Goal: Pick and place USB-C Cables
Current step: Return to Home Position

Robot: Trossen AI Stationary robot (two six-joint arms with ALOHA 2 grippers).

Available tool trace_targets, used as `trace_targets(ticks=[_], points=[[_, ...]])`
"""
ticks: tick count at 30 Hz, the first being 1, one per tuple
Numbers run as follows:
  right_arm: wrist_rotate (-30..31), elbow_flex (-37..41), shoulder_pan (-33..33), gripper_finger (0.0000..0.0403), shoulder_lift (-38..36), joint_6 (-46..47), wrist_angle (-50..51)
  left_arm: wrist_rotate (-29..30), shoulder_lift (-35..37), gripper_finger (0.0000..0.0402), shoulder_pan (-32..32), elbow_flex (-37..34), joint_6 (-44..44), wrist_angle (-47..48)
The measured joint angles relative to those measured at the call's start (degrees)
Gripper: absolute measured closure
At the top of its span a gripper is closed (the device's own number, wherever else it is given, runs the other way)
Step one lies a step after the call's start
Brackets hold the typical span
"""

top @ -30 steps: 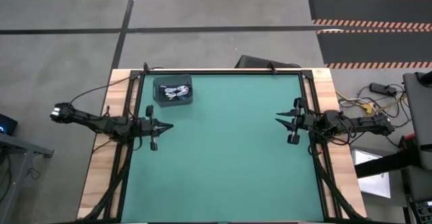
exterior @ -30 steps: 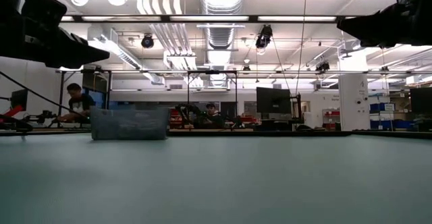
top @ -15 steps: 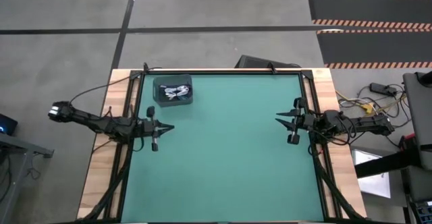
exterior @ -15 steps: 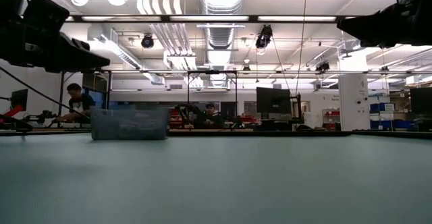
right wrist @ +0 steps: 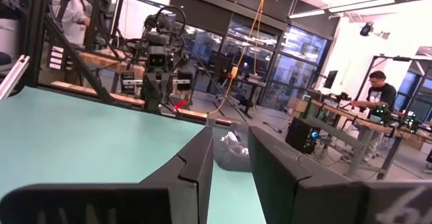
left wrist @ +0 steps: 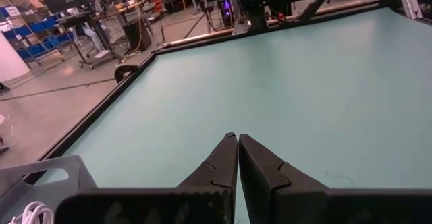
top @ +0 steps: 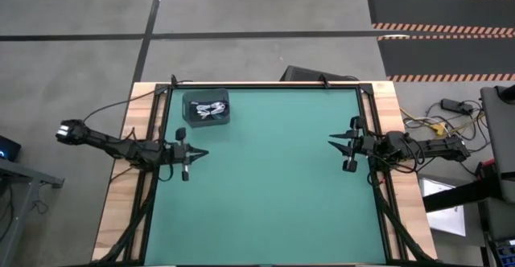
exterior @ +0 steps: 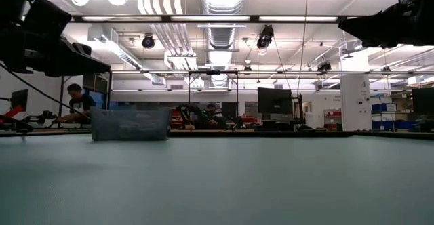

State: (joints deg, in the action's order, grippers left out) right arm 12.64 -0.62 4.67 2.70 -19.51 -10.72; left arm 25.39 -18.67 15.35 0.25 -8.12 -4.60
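A dark grey square box (top: 206, 109) stands at the table's far left and holds white looped USB-C cables (top: 211, 110). I cannot make out any dark cables in it. The box also shows in the low view (exterior: 130, 125), and its corner with a bit of white cable (left wrist: 32, 214) shows in the left wrist view. My left gripper (top: 203, 152) is shut and empty, above the mat at the left side, nearer than the box; its closed fingertips show in its wrist view (left wrist: 237, 137). My right gripper (top: 331, 144) is open and empty above the right side (right wrist: 229, 140).
The green mat (top: 273, 186) lies bare between the two grippers. Wooden strips and black frame rails (top: 153, 203) run along the left and right edges. People and workbenches (exterior: 80, 104) show in the room beyond the far edge.
My left gripper has sunk a little toward the table, staying shut. The box and its cables have not moved.
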Motion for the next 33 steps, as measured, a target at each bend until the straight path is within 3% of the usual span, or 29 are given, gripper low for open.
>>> trace_targets(ticks=[33], points=[[0.0,0.02,0.02,0.033,0.0,0.0,0.0,-0.04,-2.3,0.0402,0.0,0.0,0.0,-0.02]])
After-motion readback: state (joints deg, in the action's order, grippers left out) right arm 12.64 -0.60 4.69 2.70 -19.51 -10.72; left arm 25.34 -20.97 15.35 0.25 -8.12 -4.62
